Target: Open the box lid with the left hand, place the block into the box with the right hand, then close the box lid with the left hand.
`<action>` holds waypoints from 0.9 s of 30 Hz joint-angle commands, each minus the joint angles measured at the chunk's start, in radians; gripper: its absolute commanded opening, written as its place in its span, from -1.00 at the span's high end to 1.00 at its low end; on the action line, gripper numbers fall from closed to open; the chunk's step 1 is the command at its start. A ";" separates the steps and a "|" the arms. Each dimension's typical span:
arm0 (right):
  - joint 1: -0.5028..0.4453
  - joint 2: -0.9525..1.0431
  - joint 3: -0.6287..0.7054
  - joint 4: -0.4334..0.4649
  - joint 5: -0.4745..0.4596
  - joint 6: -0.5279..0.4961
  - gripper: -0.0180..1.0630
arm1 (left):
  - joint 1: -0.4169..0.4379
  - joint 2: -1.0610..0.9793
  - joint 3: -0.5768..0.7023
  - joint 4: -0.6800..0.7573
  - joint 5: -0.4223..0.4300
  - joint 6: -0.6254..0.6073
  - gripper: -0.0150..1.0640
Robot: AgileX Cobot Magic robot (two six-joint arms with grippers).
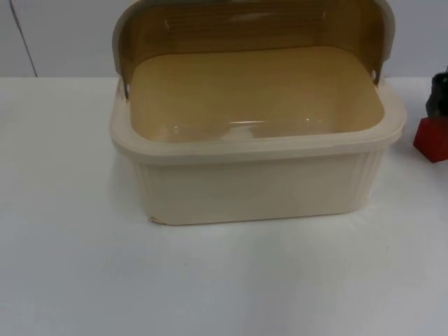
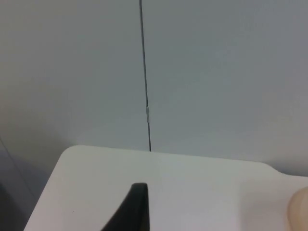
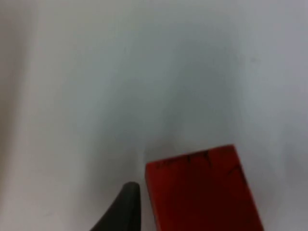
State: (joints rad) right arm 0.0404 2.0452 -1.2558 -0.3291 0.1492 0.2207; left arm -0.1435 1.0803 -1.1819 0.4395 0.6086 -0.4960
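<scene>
A cream box (image 1: 255, 185) stands mid-table in the top view, its brown translucent lid (image 1: 252, 31) swung up and back so the inside lies open and bare. A corner of the box (image 2: 299, 211) appears in the left wrist view. The red block (image 1: 431, 138) sits at the table's right edge, right of the box. My right gripper (image 1: 438, 94) hangs just over it. In the right wrist view, the red block (image 3: 202, 190) lies beside one black fingertip (image 3: 127, 207) with a thin strip of table between them. My left gripper (image 2: 159, 221) waits off to the box's left, facing the wall.
The grey partition wall (image 2: 216, 72) with a vertical seam (image 2: 146, 96) closes the table's far side. The white table top (image 1: 210, 280) stretches wide in front of the box and to its left.
</scene>
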 commanded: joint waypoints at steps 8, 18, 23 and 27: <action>0.002 0.075 -0.005 -0.001 -0.038 -0.012 -0.87 | 0.005 0.016 0.001 -0.011 0.003 -0.006 -0.97; 0.004 0.095 -0.009 0.001 -0.075 -0.009 0.20 | 0.005 0.036 0.001 -0.011 0.003 -0.006 -0.97; 0.004 0.084 -0.009 0.001 -0.073 0.007 0.93 | 0.005 0.036 0.001 -0.009 0.003 -0.006 -0.97; 0.004 0.035 -0.009 0.001 -0.046 0.026 0.97 | 0.005 0.036 0.001 -0.009 0.003 -0.006 -0.97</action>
State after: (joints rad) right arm 0.0404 2.1273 -1.2574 -0.3253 0.0912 0.2337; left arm -0.1435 1.1173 -1.1819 0.4372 0.6145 -0.4960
